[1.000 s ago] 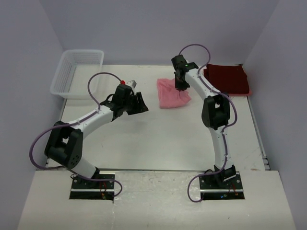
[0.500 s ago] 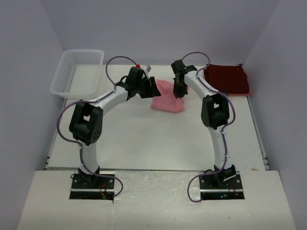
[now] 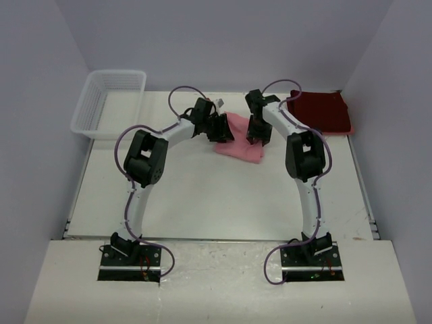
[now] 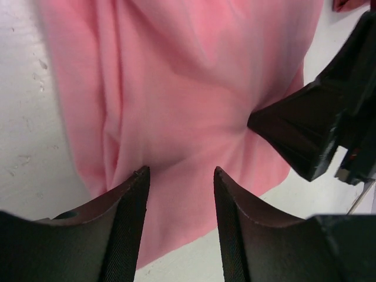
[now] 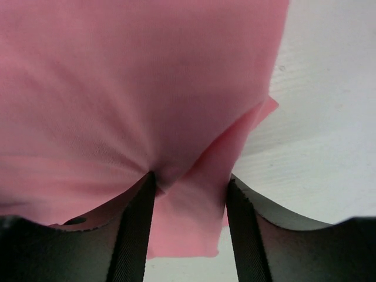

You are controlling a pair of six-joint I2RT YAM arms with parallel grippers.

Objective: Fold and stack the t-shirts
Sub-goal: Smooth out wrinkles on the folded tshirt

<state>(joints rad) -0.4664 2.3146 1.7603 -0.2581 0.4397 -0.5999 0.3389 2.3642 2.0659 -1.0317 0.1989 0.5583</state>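
Lying on the surface (image 3: 202,196): the pink shirt (image 3: 240,140), a folded, slightly creased packet toward the far side, with both arms bent in to meet it.
Left end effector (image 3: 221,129): at the pink shirt's left edge. In its own wrist view the two fingers (image 4: 126,223) stand spread, hovering close over the cloth. Pink fabric shows through the gap between them and is not pinched.
Right end effector (image 3: 257,137): at the pink shirt's right edge, pointing down. Its fingers (image 5: 135,235) are spread too. A loose fold of pink cloth lies in the gap and brushes the inner face of one finger, but it is not clamped.
Pink shirt's folds: in the left wrist view, creases gather toward the dark tip of the right end effector, which sits on the cloth.
Maroon shirt (image 3: 322,111): a flat, roughly square shape to the right of the pink shirt, at the far right corner. It is apart from the pink shirt, and the right arm crosses the gap between the two.
Basket (image 3: 88,104): white lattice, well to the left of the pink shirt, at the far left corner.
Stack: the two shirts lie apart, neither on the other.
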